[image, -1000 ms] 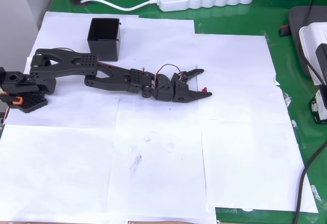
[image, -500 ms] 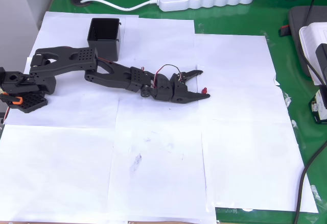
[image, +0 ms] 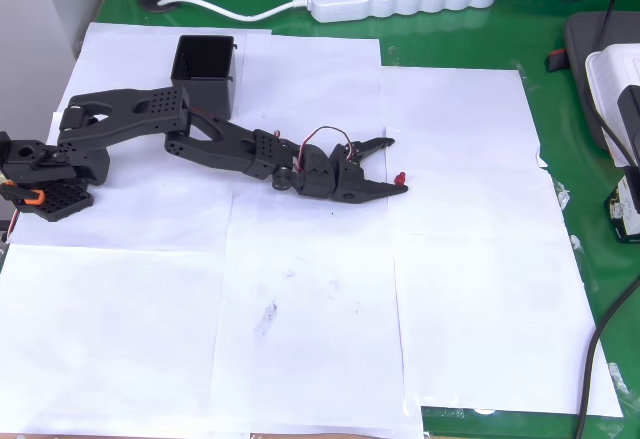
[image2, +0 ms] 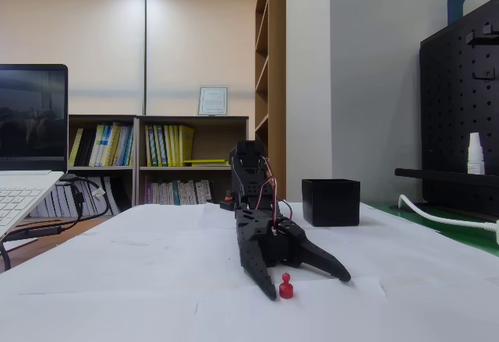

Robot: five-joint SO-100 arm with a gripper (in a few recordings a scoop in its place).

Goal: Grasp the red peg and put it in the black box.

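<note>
**Fingers open, low at the red peg – grasp not yet made**

Fingers of the black two-finger gripper are spread wide and hold nothing. Working from left to right in the overhead view: the small square open-topped black plastic box stands upright and empty near the arm's base, well apart from the pick point; the black jointed arm reaches out low over the white paper sheets on the tabletop; the tiny dark-red peg stands on the paper just beside the tips. It sits at the mouth of the opening, nearer the lower finger.

In the fixed view the peg stands upright, head up, close against one fingertip.

Probable faults from this position:
- The peg lies near the tips, not deep between the fingers. Closing here may pinch it off-centre and eject it.
- Any further advance may tip or roll the peg through contact with the nearer finger.
- The low tips may catch the paper.
</note>
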